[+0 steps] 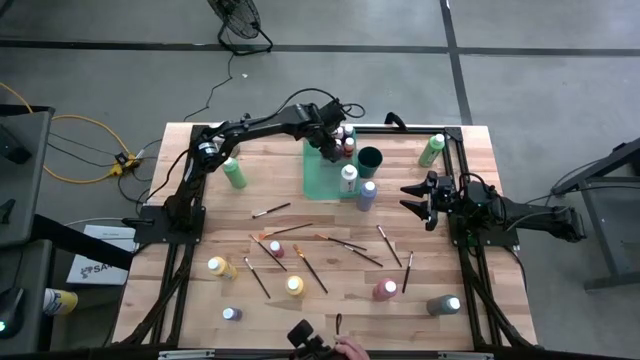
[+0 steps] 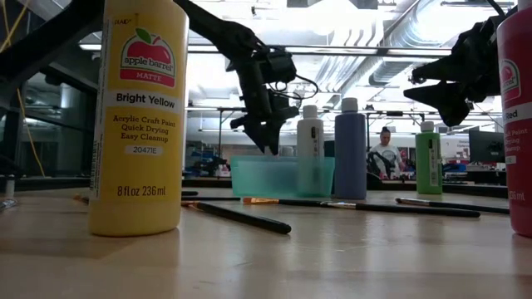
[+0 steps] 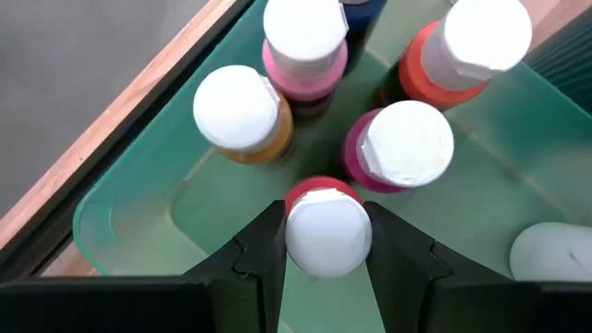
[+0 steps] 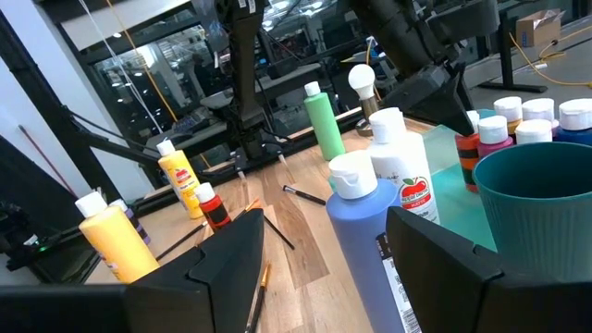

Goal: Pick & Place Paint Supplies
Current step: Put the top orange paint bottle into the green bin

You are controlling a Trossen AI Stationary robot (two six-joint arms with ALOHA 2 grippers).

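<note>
Clamped on a red bottle (image 3: 323, 227), left gripper (image 3: 324, 242) over the green tray (image 1: 318, 175) at upper centre. Lower straight, clear of neighbouring caps (image 3: 408, 143), then release. Spread wide and empty, right gripper (image 1: 415, 199) waiting at centre right.

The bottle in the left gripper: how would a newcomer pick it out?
Find the translucent green plastic tray at the table's far edge. The left gripper reaches into it, shut on a small red, white-capped paint bottle. The other bottles there stand free, untouched.
</note>
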